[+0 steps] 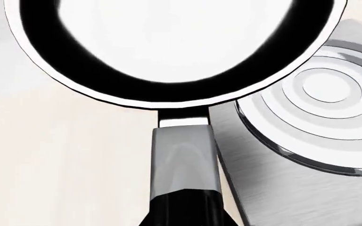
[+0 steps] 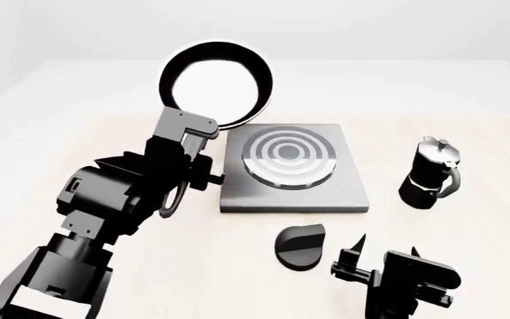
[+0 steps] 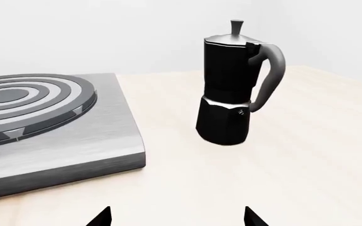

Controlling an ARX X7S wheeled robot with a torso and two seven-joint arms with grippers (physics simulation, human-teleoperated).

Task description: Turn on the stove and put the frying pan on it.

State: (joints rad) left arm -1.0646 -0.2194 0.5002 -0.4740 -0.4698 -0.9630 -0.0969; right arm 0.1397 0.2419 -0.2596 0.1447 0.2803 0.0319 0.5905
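Left gripper (image 2: 188,129) clamped on pan (image 2: 217,84) handle, pan raised beside stove (image 2: 292,167), to its upper-left. Knob (image 2: 300,244) only in head view. Right gripper (image 3: 176,217) fingers apart, low; right wrist shows moka pot (image 3: 237,84).

We see a black moka pot (image 2: 430,174) standing upright on the pale wooden table (image 2: 467,266), its lid shut and topped with a small knob. Its curved handle (image 3: 267,77) points away from the grey plate beside it. Through the right wrist camera the pot (image 3: 231,84) stands ahead of the right hand, apart from it, with bare tabletop (image 3: 282,179) between them.
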